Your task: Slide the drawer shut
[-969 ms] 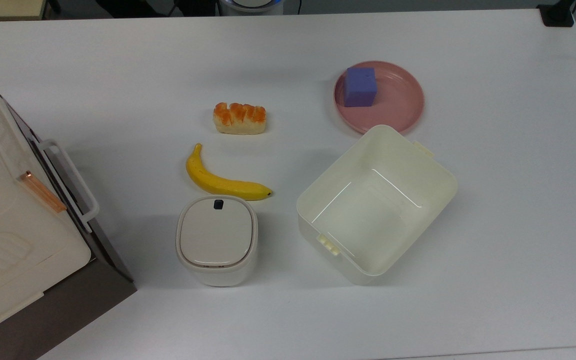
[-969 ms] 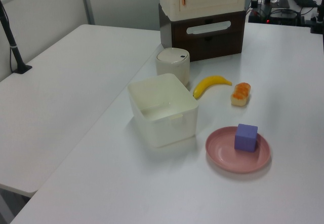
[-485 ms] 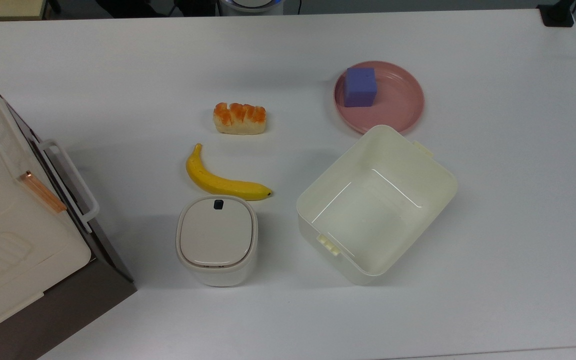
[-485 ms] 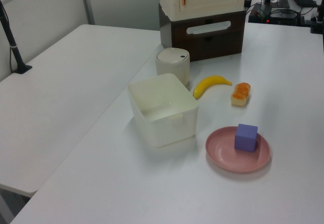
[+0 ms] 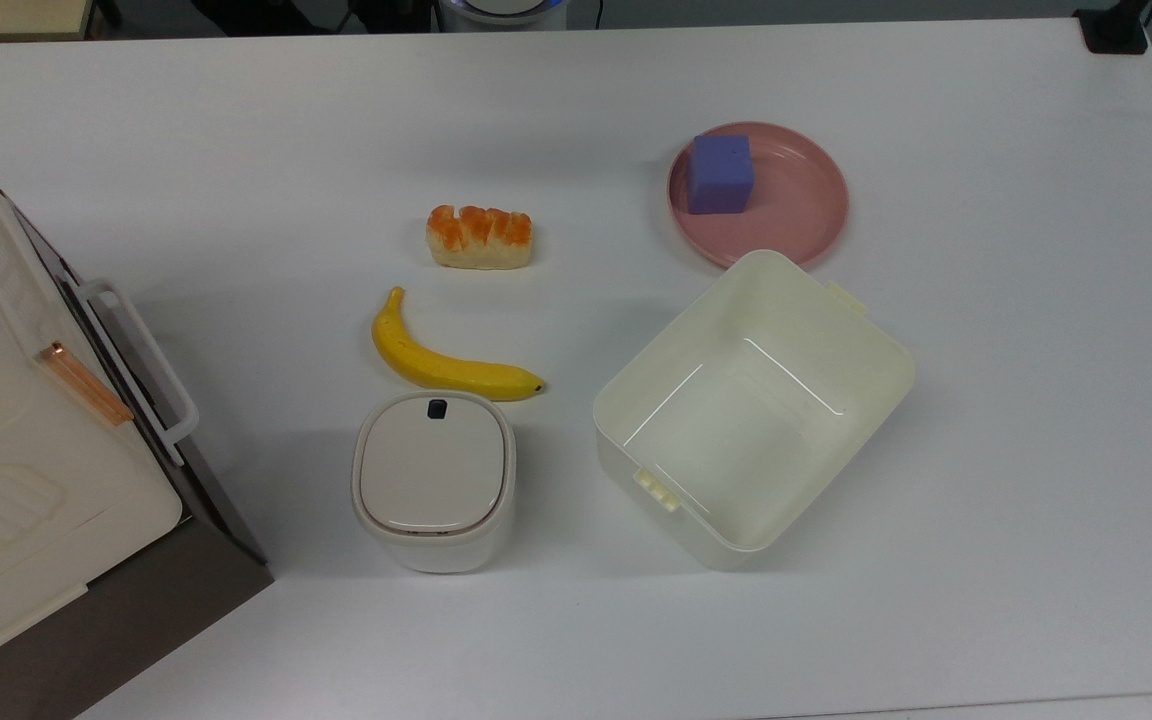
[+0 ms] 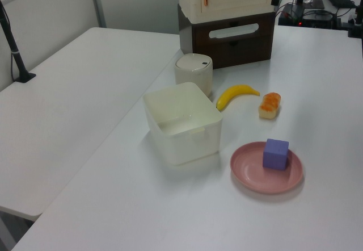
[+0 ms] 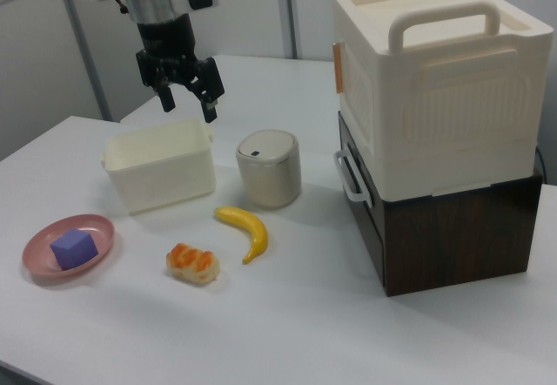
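The drawer (image 7: 363,208) has a dark brown front with a white loop handle (image 7: 350,176) and sits in a dark brown cabinet (image 7: 457,228) at the right view's right. Its front lies close to the cabinet's face; I cannot tell if a gap is left. The handle (image 5: 148,372) is at the top view's left edge, and the drawer (image 6: 228,42) is at the far end of the table in the left view. My gripper (image 7: 185,102) hangs open and empty in the air at the right view's upper left, above the cream tub (image 7: 161,167), far from the drawer.
A large cream carry box (image 7: 435,71) sits on the cabinet. On the table stand a lidded white bin (image 5: 433,480), a banana (image 5: 446,365), a bread piece (image 5: 479,238), the cream tub (image 5: 751,410) and a pink plate (image 5: 796,205) with a purple block (image 5: 721,173).
Nothing on the table has moved. A dark shape at the left view's top right edge has shifted slightly to the left.
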Controlling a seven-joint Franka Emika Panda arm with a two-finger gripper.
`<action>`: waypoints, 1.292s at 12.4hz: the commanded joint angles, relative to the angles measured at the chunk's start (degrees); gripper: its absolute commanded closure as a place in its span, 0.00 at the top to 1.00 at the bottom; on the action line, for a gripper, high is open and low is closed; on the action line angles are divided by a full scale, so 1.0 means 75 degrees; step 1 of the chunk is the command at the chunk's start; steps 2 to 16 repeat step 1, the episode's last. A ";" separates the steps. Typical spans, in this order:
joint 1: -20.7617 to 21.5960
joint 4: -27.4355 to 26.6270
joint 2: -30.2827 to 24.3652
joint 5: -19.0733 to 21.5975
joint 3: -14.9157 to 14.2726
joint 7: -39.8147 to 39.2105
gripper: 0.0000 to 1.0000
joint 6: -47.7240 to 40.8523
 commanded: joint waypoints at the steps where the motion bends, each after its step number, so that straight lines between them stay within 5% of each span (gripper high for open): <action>1: 0.0169 -0.0086 -0.0061 0.0152 -0.0125 0.0201 1.00 0.0102; 16: 0.0169 -0.0086 -0.0061 0.0152 -0.0125 0.0201 1.00 0.0102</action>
